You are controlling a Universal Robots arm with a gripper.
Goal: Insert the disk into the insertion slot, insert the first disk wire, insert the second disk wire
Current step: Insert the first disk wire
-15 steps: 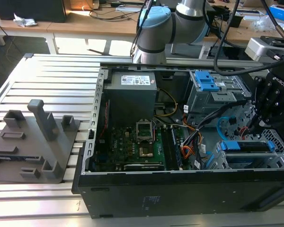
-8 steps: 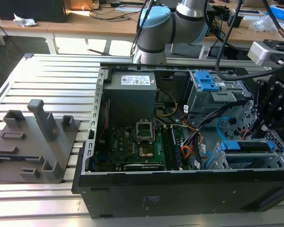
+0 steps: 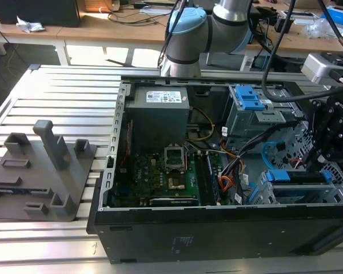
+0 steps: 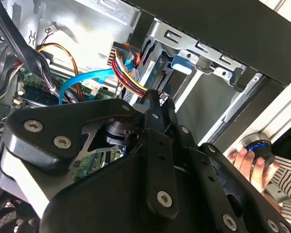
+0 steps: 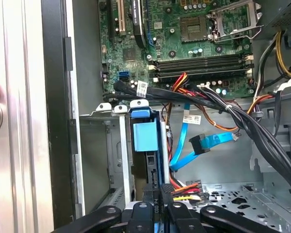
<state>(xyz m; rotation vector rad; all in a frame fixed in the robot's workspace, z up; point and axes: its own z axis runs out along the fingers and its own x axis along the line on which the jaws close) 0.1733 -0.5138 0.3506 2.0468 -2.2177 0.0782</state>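
Fingers (image 4: 156,116) in the second wrist view look clenched on the end of the first disk wire (image 4: 128,73). In the first wrist view the disk (image 5: 145,136) sits in the insertion slot (image 5: 120,150), straight ahead of the fingers, long axis in line with them; the second disk wire (image 5: 184,145) hangs loose beside. In the exterior view the arm (image 3: 188,40) reaches to this slot.

silver-grey arm (image 3: 183,57), pale blue caps (image 3: 188,23) — black, screw-studded jaws
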